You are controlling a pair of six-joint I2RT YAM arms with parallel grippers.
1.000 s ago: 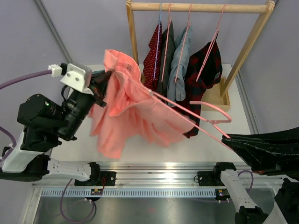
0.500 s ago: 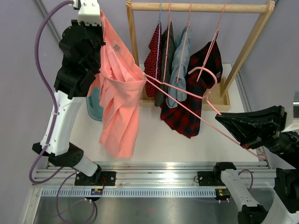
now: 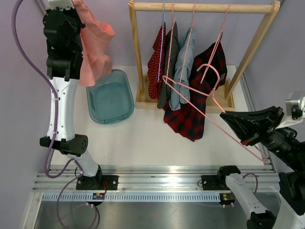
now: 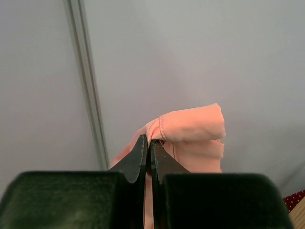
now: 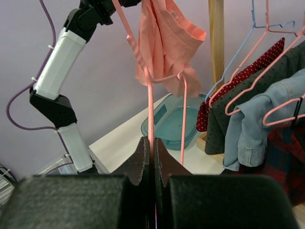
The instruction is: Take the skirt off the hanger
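Observation:
The salmon-pink skirt (image 3: pixel 95 45) hangs from my left gripper (image 3: pixel 76 5), raised high at the far left above the table. In the left wrist view the jaws (image 4: pixel 148 141) are pressed together on the skirt's hem (image 4: pixel 190 129). The pink wire hanger (image 3: pixel 200 107) is bare and apart from the skirt. My right gripper (image 3: pixel 224 115) is shut on its sloping shoulder at the right. In the right wrist view the hanger shoulder (image 5: pixel 149 100) runs up from the shut jaws (image 5: pixel 151 140), with the skirt (image 5: pixel 167 38) behind it.
A teal plastic tub (image 3: pixel 110 95) sits on the table under the skirt and also shows in the right wrist view (image 5: pixel 178 121). A wooden rack (image 3: pixel 205 7) at the back holds several garments on hangers (image 3: pixel 183 67); its post (image 5: pixel 217 33) stands near the hanger.
My left arm swung up and to the left with the skirt, pulling it clear off the hanger. The hanger, in my right gripper, now hangs bare near the rack.

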